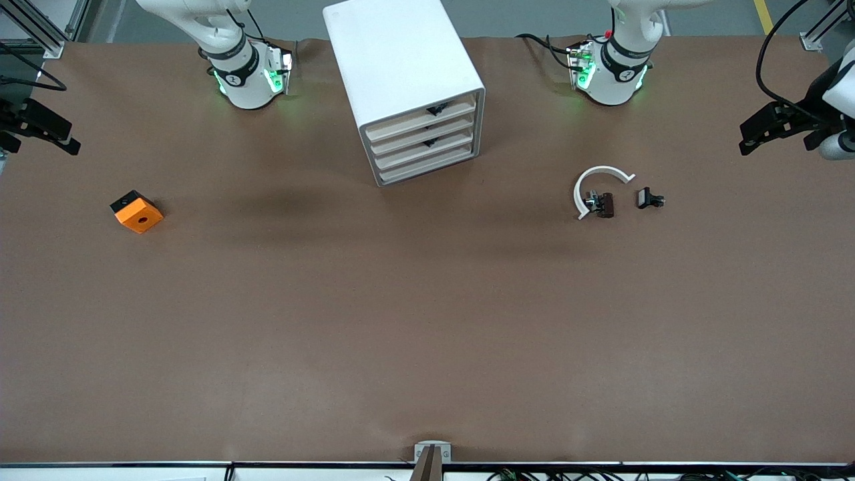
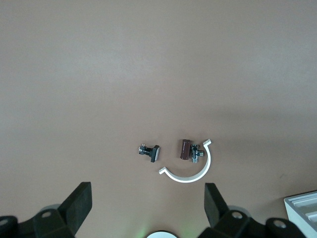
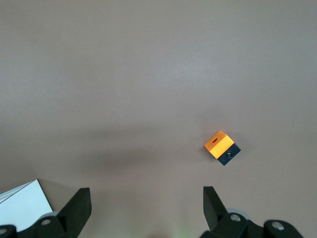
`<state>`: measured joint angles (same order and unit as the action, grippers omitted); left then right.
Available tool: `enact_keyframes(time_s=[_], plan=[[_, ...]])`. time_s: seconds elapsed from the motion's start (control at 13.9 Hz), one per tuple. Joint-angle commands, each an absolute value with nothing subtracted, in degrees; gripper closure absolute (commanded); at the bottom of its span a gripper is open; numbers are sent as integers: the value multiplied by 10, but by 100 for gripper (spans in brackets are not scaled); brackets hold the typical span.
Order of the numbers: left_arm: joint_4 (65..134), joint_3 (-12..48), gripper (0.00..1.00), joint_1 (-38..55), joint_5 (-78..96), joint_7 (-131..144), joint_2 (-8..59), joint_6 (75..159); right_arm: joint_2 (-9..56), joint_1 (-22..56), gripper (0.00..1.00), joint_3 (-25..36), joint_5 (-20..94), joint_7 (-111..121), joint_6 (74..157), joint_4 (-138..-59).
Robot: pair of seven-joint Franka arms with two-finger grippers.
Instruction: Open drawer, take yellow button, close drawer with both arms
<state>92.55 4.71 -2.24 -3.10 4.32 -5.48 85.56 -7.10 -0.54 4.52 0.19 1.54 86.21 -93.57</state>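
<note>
Waiting wide open and empty at the desk's ends, right tool (image 1: 40, 127) and left tool (image 1: 778, 127) face four shut drawers (image 1: 422, 141); the unseen button leaves the right drawer unknown

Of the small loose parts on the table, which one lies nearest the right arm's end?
The orange block, alone toward that end; the white curved ring and two dark parts lie toward the left arm's end.

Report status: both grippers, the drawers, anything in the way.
Left gripper and right gripper open, empty, waiting at table ends. White four-drawer cabinet, all cream drawers shut, button unseen. Nothing blocks drawer fronts.
</note>
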Motion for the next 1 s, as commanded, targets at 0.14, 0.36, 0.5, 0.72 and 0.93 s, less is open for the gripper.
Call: enact_keyframes(time_s=[0.14, 0.36, 0.5, 0.72, 0.93], plan=[[908, 45, 0, -25, -40, 32, -40, 853, -83, -6, 0, 46, 2, 23, 863, -946], [878, 42, 0, -28, -43, 34, -6, 850, -83, -6, 0, 46, 2, 19, 860, -936], [878, 43, 0, -36, -42, 39, 3, 846, -82, -8, 0, 47, 2, 15, 852, -931], [878, 43, 0, -33, -19, 95, 28, 835, -68, -10, 0, 47, 2, 22, 841, -912], [878, 54, 0, -10, 26, 300, 54, 834, -44, -4, 0, 47, 0, 18, 842, -911]])
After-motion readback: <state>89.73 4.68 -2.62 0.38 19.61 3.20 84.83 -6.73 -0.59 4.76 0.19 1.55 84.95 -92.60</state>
